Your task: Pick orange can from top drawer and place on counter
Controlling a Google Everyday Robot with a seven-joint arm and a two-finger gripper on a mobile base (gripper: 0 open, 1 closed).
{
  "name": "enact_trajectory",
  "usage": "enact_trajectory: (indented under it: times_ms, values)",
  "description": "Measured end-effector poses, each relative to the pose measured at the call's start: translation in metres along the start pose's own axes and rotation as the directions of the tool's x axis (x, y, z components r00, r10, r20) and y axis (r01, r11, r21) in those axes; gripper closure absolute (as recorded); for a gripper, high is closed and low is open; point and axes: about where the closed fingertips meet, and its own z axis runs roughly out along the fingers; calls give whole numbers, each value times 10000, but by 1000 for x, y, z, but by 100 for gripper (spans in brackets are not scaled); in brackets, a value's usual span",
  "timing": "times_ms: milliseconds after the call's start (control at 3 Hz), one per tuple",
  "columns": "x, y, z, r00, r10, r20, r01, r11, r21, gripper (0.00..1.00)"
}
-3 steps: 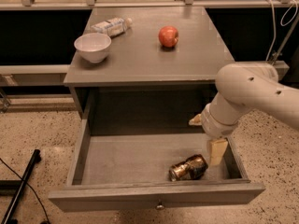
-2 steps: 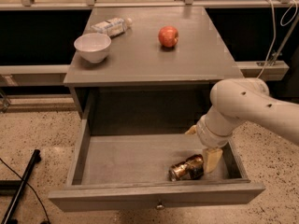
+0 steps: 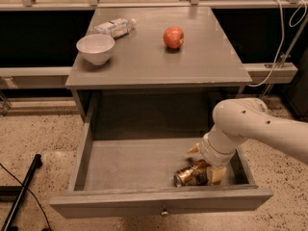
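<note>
The orange can [image 3: 188, 176] lies on its side in the front right of the open top drawer [image 3: 126, 163], close behind the front panel. My gripper [image 3: 206, 162] hangs from the white arm [image 3: 250, 124] inside the drawer, low over the can's right end. Its tan fingers stand apart, one [image 3: 217, 174] just right of the can and the other behind it. The fingers are not closed on the can. The grey counter [image 3: 144, 64] lies above and behind the drawer.
On the counter stand a white bowl [image 3: 95, 47] at the left, a clear plastic bottle [image 3: 113, 27] lying at the back left and a red apple [image 3: 173, 37] near the middle. The drawer's right wall [image 3: 243, 165] is close to my gripper. Cables [image 3: 284, 37] hang at the right.
My gripper has moved down and towards the drawer's front, closing in on the can's right end. The can has not moved.
</note>
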Motion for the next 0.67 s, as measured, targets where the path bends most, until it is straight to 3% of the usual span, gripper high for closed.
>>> enact_trajectory:
  times_ms: [333, 667]
  values:
    - [-15, 4, -2, 9984, -362, 438, 357, 9993, 131, 32]
    - [-34, 2, -13, 9923, -813, 931, 789, 9965, 293, 63]
